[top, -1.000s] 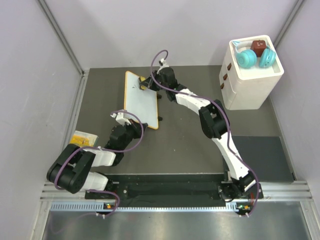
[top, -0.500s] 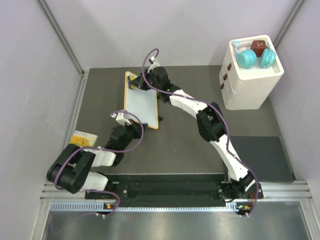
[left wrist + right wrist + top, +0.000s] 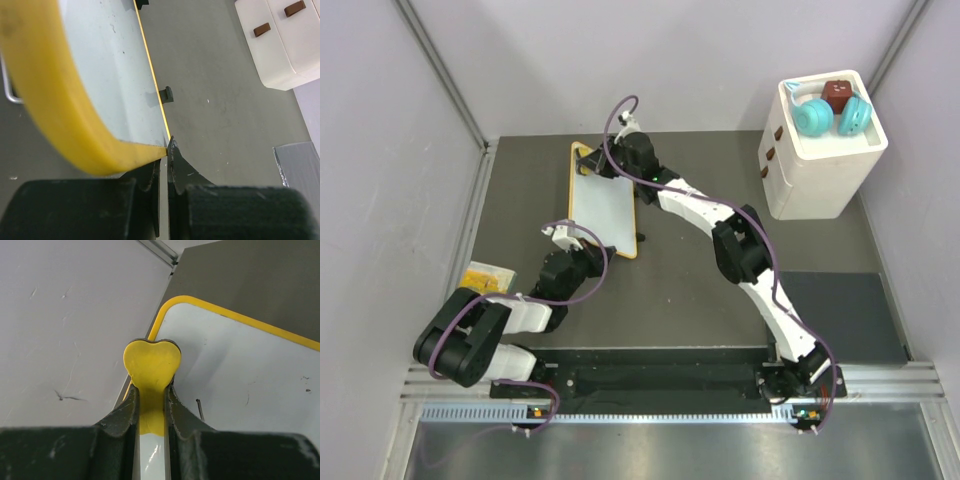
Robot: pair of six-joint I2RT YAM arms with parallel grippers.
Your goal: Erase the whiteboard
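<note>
The whiteboard (image 3: pixel 603 205), white with a thin yellow frame, stands tilted on the dark table, its long side running away from me. My left gripper (image 3: pixel 592 246) is shut on its near corner; in the left wrist view the yellow frame (image 3: pixel 55 100) runs into the nearly closed jaws (image 3: pixel 165 150). My right gripper (image 3: pixel 603 166) is shut on a yellow bone-shaped piece (image 3: pixel 151 362) and holds it over the board's far left corner. The right wrist view shows a few faint black marks (image 3: pixel 199 408) on the white surface (image 3: pixel 240 370).
A white drawer box (image 3: pixel 820 160) stands at the far right with teal headphones and a brown cube on top; it also shows in the left wrist view (image 3: pixel 280 45). A yellow packet (image 3: pixel 485 277) lies at the left. A dark mat (image 3: pixel 840 315) lies at the right.
My right gripper has moved left along the board's far end with the yellow piece, from about the middle to the far left corner. The left arm has not moved.
</note>
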